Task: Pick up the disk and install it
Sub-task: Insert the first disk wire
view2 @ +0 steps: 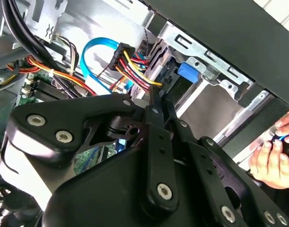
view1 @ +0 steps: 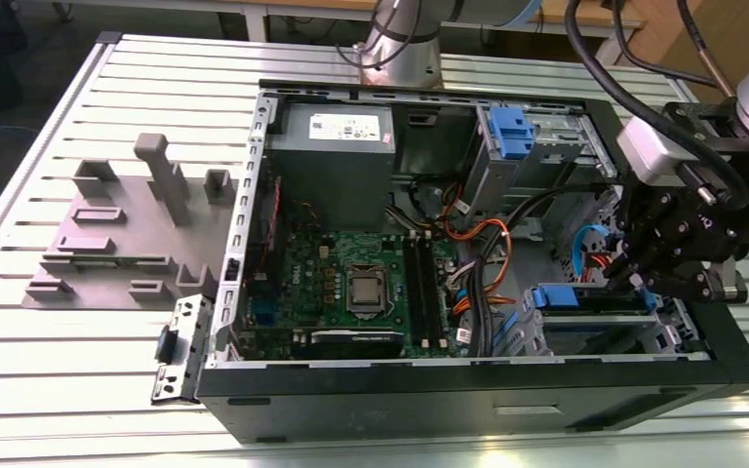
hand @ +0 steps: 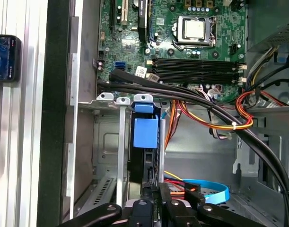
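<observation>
Your gripper's fingers [view2: 153, 142] are drawn close together, with barely any gap showing between them in the second wrist view. Their tips reach the end of the disk [hand: 143, 163]. You cannot tell from these views whether they pinch it or only press against it. In the exterior view the gripper [view1: 642, 283] hangs over the lower drive cage [view1: 609, 327] at the exterior view's right.

The disk stands on edge inside that cage, between its bare metal rails. Its blue plastic rail [hand: 145, 128] faces the first wrist view and its dark body sits just behind. None of the disk's label faces you here, so there is nothing to read on it.

A white sticker shows on the grey power supply [view1: 335, 127], but its print is too small to make out. More small white stickers sit on the motherboard [view1: 348, 283], equally unreadable.

Just beside the disk, a blue flat cable [view2: 92, 52] loops next to a bundle of red, yellow and black wires [view2: 135, 66]. A second blue latch piece [view1: 511, 132] sits in the upper bay.

Beyond the black computer case [view1: 479, 400], a person's hand [view2: 272, 161] rests near its edge. A phone [hand: 4, 56] lies on the ribbed table [view1: 62, 370], and so does a grey fixture [view1: 128, 234].
</observation>
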Robot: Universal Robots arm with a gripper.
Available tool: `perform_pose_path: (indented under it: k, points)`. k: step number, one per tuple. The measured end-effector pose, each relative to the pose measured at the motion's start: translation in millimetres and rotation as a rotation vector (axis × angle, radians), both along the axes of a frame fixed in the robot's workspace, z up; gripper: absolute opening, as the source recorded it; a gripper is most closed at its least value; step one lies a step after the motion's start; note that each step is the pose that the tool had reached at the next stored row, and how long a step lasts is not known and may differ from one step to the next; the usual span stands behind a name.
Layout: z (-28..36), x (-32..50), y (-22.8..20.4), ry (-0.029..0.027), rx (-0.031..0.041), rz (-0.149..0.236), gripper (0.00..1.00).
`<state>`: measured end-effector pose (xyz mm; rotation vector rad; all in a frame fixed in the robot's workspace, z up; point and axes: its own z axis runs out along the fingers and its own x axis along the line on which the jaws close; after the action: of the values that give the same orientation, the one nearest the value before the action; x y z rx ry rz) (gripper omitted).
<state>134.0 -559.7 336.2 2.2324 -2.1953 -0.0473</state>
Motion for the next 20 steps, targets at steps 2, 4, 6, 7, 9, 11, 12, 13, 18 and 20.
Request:
perform_pose_path:
  k: [2, 4, 6, 7, 9, 11, 12, 13, 18, 20]
  points:
    - [-0.3, 0.0, -1.1, 0.0, 0.0, -0.006, 0.17]
    - [-0.6, 0.0, -2.7, 0.0, 0.0002, -0.01, 0.17]
    - [-0.9, 0.0, -3.1, 0.0, 0.0004, -0.012, 0.17]
    - [-0.9, 0.0, -3.1, 0.0, 0.0005, -0.013, 0.17]
    - [-1.4, 0.0, -3.1, 0.0, 0.0008, -0.014, 0.17]
    - [-2.0, 0.0, -3.2, 0.0, 0.0008, -0.015, 0.17]
    - [-2.3, 0.1, -3.2, -0.0001, 0.0006, -0.016, 0.17]
    - [-2.6, 0.0, -3.2, 0.0, 0.0006, -0.017, 0.17]
    - [-4.5, 0.0, -3.3, -0.0001, 0.001, -0.019, 0.17]
    - [-4.9, 0.0, -3.3, 0.0, 0.0014, -0.019, 0.17]
